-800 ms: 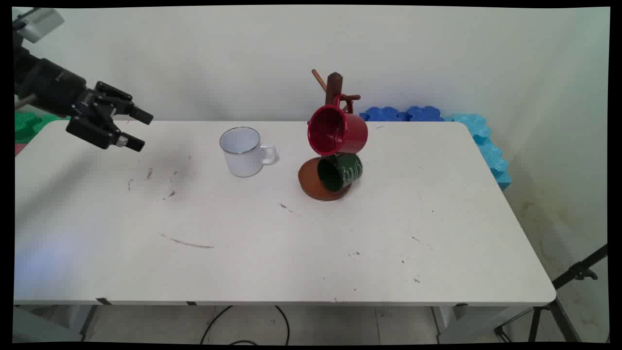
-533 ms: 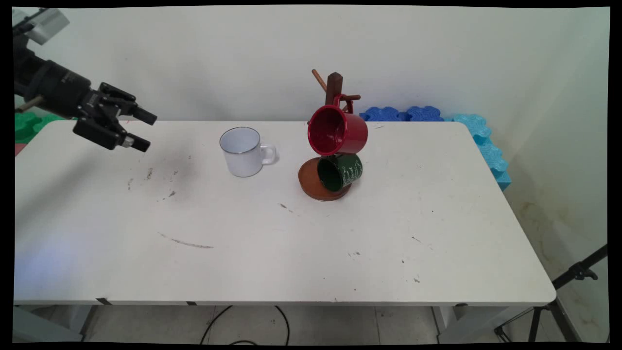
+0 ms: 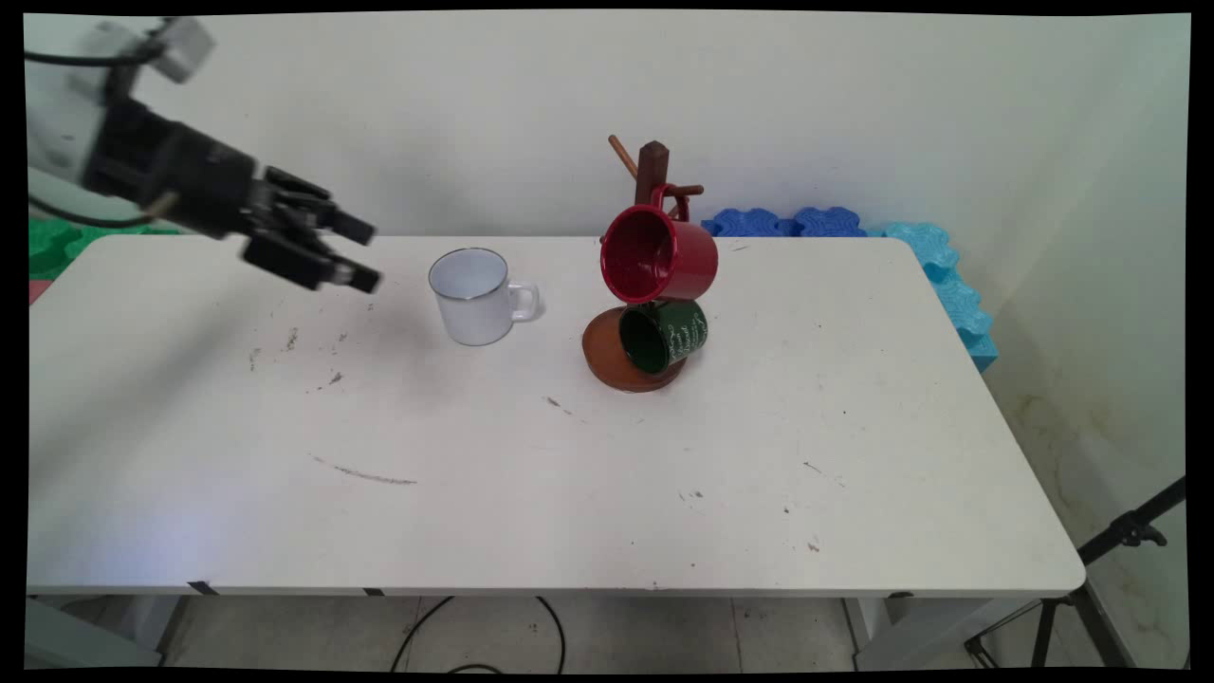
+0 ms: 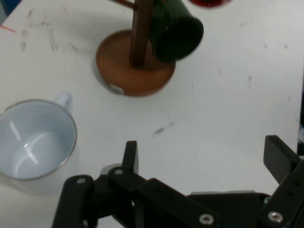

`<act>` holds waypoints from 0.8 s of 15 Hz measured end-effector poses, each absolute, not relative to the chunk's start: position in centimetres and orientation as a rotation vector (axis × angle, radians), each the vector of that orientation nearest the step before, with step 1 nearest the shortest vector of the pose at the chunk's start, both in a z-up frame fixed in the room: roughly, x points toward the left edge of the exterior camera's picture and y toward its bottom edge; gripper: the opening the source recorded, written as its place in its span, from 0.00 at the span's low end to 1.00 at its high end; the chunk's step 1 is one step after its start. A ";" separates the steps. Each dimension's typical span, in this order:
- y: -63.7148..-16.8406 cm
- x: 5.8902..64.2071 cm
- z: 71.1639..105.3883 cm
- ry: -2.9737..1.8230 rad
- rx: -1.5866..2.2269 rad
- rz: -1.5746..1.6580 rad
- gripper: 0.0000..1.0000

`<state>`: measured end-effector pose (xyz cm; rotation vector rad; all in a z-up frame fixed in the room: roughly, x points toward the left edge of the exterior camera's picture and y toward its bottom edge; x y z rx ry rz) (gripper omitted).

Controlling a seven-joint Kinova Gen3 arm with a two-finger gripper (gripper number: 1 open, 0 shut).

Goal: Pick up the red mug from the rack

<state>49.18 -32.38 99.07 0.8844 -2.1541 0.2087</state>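
Observation:
My black gripper (image 3: 363,253) hangs open above the table's far left part, with nothing between its fingers, just left of a white enamel mug (image 3: 471,296). That mug stands upright, its handle pointing right. In the hand view the gripper (image 4: 204,156) is open and empty, with the white mug (image 4: 35,140) at lower left. A wooden mug tree (image 3: 652,180) on a round brown base (image 3: 604,356) stands right of the mug. A red mug (image 3: 659,254) and a dark green mug (image 3: 664,335) hang from it. The hand view shows the base (image 4: 135,71) and the green mug (image 4: 176,29).
The white table (image 3: 531,474) carries scuff marks. Blue foam pieces (image 3: 835,226) lie behind its far right corner and green ones (image 3: 52,242) at the far left. A tripod (image 3: 1091,593) stands at lower right. Cables (image 3: 474,631) run under the near edge.
The gripper has moved right, toward the white mug, staying open. The mugs and the tree have not moved.

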 end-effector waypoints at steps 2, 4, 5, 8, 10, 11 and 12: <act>-32.9 46.8 98.7 -2.131 0.930 0.213 1.00; -33.4 44.8 98.5 -2.113 0.961 0.217 1.00; -33.7 43.5 98.3 -2.102 0.979 0.223 1.00; -34.8 39.4 97.5 -2.068 1.031 0.247 1.00; -35.3 37.6 97.0 -2.051 1.055 0.258 1.00; -35.5 36.9 96.8 -2.046 1.067 0.263 1.00; -35.8 35.9 96.4 -2.039 1.087 0.269 1.00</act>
